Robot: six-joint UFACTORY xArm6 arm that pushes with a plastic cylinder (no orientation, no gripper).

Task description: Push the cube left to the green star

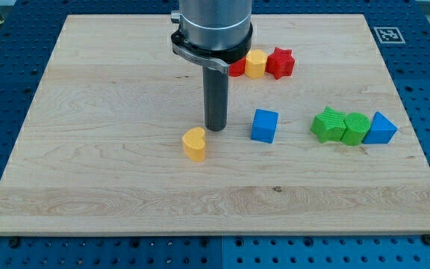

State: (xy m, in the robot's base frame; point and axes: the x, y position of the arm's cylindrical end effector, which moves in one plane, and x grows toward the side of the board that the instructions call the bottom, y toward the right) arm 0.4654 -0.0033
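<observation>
A blue cube (264,125) sits on the wooden board right of centre. A green star (328,124) lies to its right, with a gap between them. My tip (215,128) is on the board just left of the cube, a small gap apart. A yellow heart (195,143) lies just below-left of the tip, close to it.
A green cylinder-like block (355,128) touches the star's right side, and a blue triangle (380,128) sits right of that. At the top, a partly hidden red block (237,67), a yellow block (255,64) and a red star (280,63) form a row behind the arm.
</observation>
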